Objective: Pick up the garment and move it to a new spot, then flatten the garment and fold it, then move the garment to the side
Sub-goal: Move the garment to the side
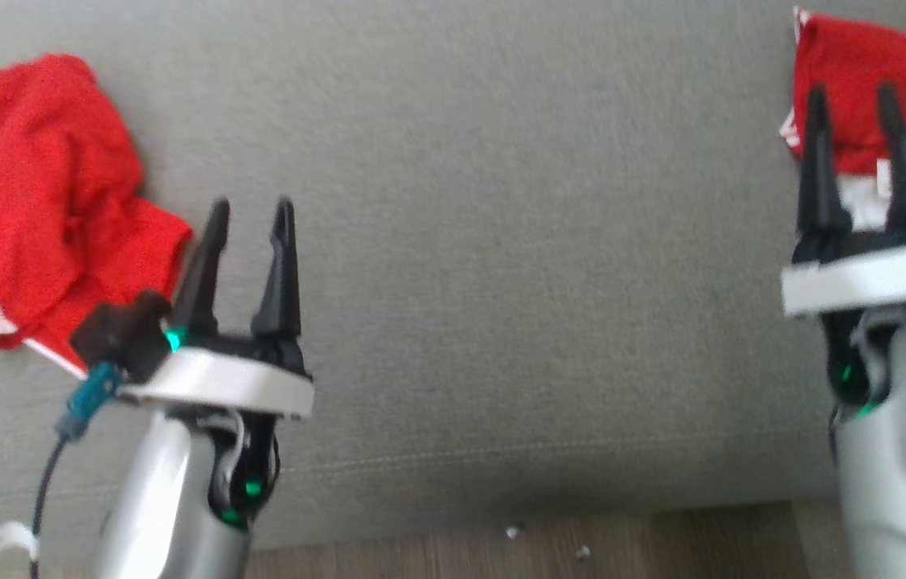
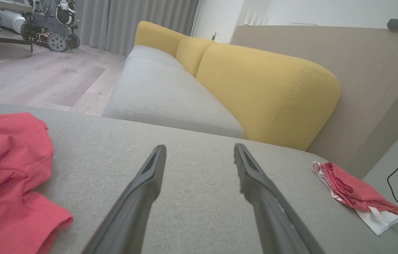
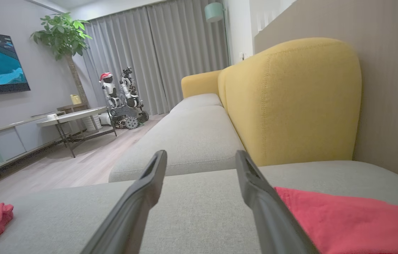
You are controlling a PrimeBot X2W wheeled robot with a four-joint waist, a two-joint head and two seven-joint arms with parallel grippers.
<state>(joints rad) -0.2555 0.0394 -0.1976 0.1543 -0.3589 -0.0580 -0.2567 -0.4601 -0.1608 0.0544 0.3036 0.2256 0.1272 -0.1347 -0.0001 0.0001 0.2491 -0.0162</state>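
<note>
The right gripper (image 1: 851, 90) stands with its jaws spread wide and nothing between them. In its wrist view both fingers hang over bare grey seat. The folded red garment (image 3: 343, 218) lies just beside its right finger and past the fingertips. I cannot tell whether finger and cloth touch.

I judge the step in hand to be the last one, moving the garment to the side. With the folded garment lying flat on the seat cushion (image 1: 501, 241) and let go, that step looks finished for this piece.

The folded garment's long axis seems to run roughly along the right fingers' own line, from the yellow backrest (image 2: 262, 95) towards the gripper. Its white panel and label sit at the gripper's end, and its white-trimmed edge faces the left arm.

The left gripper (image 1: 252, 205) is likewise spread and empty. The crumpled red garment (image 1: 51, 185) is heaped just to the outer side of its left finger, apart from the tips. Its long axis slants from far-outward down towards the gripper's base. A white stripe runs along the outer edge, and one loose lobe points in at the fingers.

If that heap comes next, the move calls for the left arm to swing outward and lower onto a raised fold, then close on a single layer so the cloth lifts without bunching.
</note>
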